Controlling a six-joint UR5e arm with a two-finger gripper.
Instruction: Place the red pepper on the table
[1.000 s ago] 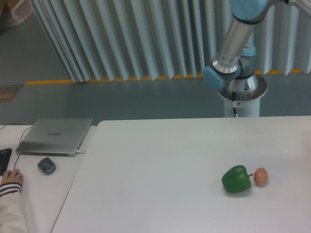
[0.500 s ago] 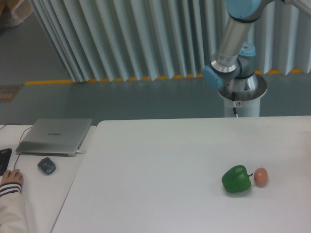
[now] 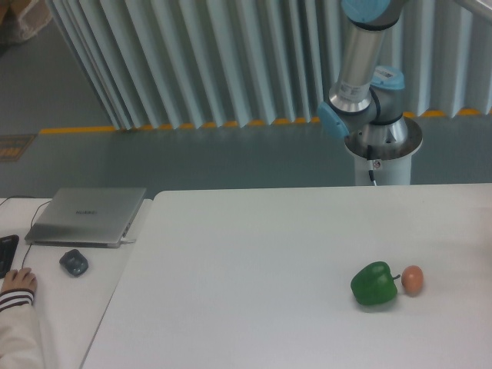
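Table (image 3: pixel 254 254) holds green pepper (image 3: pixel 374 284) just beside orange ball (image 3: pixel 413 279); tool out of view, state unknowable

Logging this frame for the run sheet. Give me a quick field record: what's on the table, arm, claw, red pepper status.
table: white, holds two items near the right front
green pepper: on the table, left of the ball
pale-orange ball: beside the green pepper
arm: behind the table's far edge, on its pedestal
claw: not in view
red pepper: not visible
side desk: closed laptop, mouse, a person's hand
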